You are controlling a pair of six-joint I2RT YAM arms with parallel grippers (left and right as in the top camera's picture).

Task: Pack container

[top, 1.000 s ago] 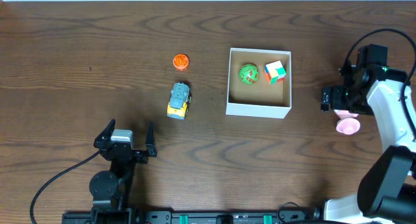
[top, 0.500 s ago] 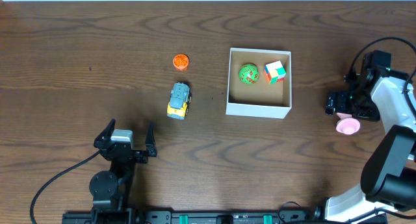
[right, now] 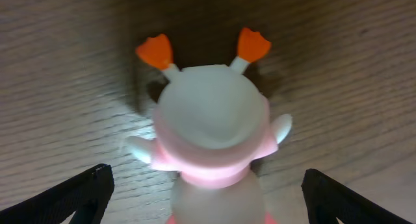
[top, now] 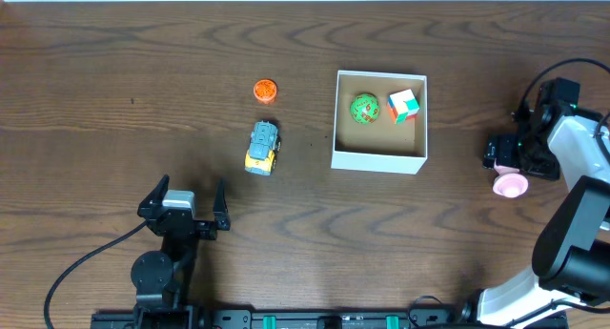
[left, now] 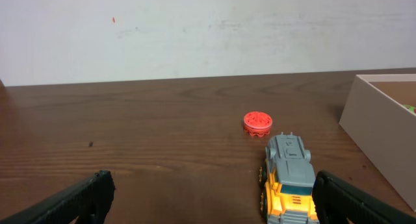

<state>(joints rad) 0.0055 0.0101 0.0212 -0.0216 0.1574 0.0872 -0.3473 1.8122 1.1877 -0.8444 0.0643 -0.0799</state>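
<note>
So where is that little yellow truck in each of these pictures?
Overhead: the yellow truck sits left of the container, just below the orange disc.
Left wrist: the yellow truck is low, right of centre, the orange disc just behind it.
Right wrist: not in it; only a pink toy shows.
Shared landmark: the orange disc.

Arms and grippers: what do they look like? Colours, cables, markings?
Left arm: all black, with a grey wrist plate and a black trailing cable. Right arm: white shells, black joints and a black arching cable. Left gripper and right gripper: black fingers. No markings legible.
</note>
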